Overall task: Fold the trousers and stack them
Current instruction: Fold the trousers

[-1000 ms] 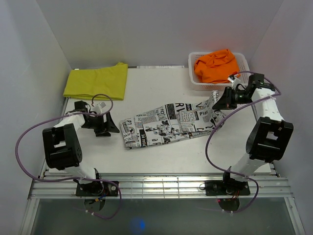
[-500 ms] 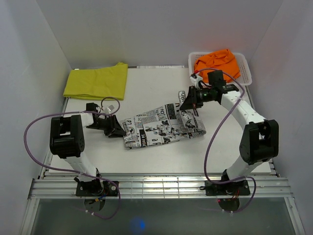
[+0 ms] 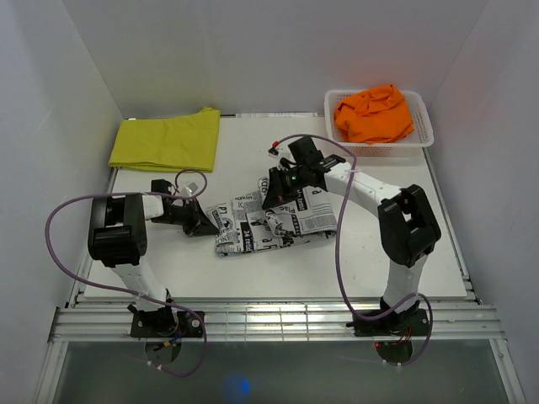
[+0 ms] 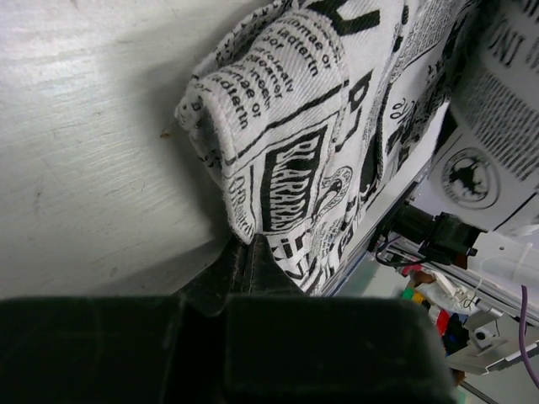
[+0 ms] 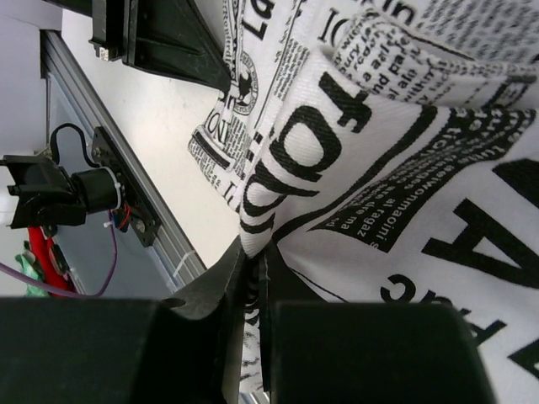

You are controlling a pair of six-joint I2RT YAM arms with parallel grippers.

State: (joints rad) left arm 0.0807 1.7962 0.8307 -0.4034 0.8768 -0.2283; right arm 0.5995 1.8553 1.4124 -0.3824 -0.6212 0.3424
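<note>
The newspaper-print trousers (image 3: 278, 225) are spread at frame centre on the bench (image 3: 253, 273). Their left edge is clenched by the left fingers (image 4: 242, 268), and a folded-over end is pinched by the right fingers (image 5: 246, 273). Yellow trousers (image 3: 166, 139) are seen upper left, and orange trousers (image 3: 375, 114) upper right in the basket (image 3: 424, 139).

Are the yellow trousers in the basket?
No, the yellow trousers lie flat at the far left; the basket holds the orange trousers.
</note>
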